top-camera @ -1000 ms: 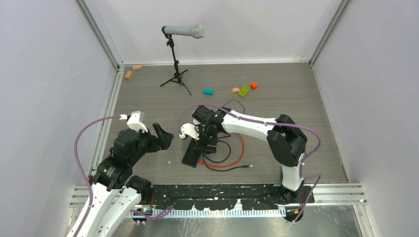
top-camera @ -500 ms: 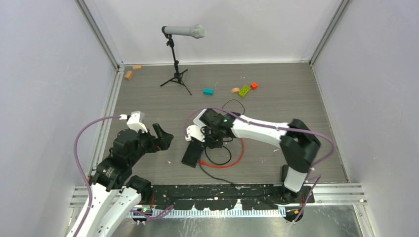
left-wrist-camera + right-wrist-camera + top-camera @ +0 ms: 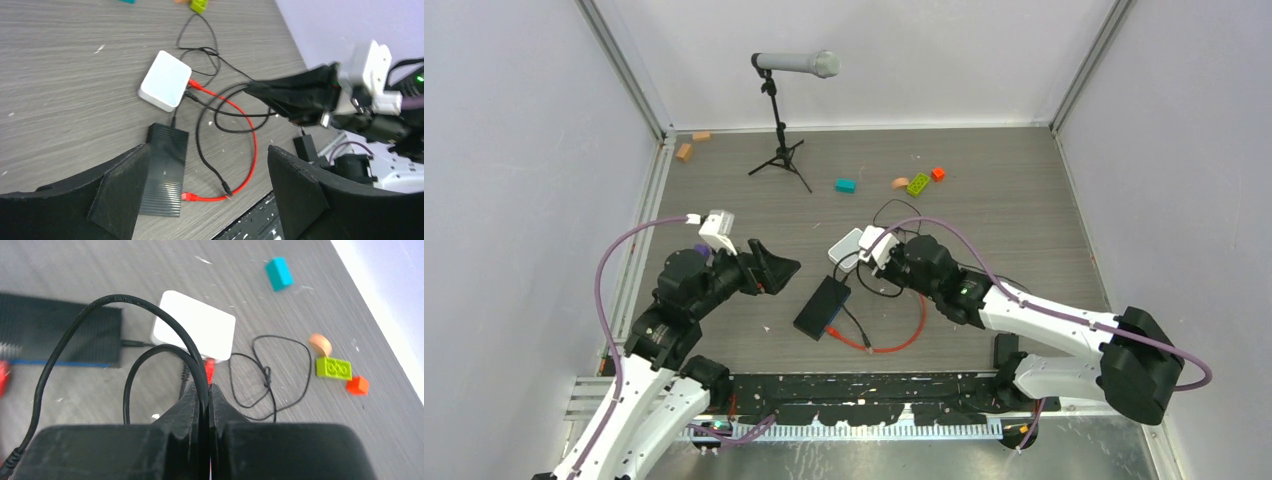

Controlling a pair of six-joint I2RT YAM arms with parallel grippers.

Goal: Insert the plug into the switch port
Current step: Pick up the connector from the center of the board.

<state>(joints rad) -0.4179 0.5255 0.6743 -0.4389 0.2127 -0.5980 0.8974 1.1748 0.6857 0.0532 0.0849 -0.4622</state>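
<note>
Plug (image 3: pixel 187 196), ending the thin red cable (image 3: pixel 255 145), lies on the surface (image 3: pixel 1024 200) toward the middle of its near edge. Its tip is against the near corner of the flat black box (image 3: pixel 165 170). It meets the box on the long side that carries the blue edge (image 3: pixel 60 363). The sockets along that edge are too small to make out, so I cannot tell whether the plug sits in one.

From the plug the red cable sweeps in a wide arc to the right and back to the white box (image 3: pixel 165 80), which sits just beyond the black box's far end. A thicker black cable (image 3: pixel 198 132) loops over the same patch.

The right fingers (image 3: pixel 185 410) are pressed together on this black cable, pinching it above the surface just right of the white box. Two arcs of the cable rise into the grip. The left fingers (image 3: pixel 120 192) stand wide apart with nothing between them, off the surface and to the left of the black box, apart from it.

Toward the far edge lie a teal block (image 3: pixel 845 185), a tan piece (image 3: pixel 900 183), a green block (image 3: pixel 918 184) and an orange-red block (image 3: pixel 937 173). A microphone stand (image 3: pixel 776 120) rises near the far-left corner, with two orange blocks (image 3: pixel 684 152) close to that corner.
</note>
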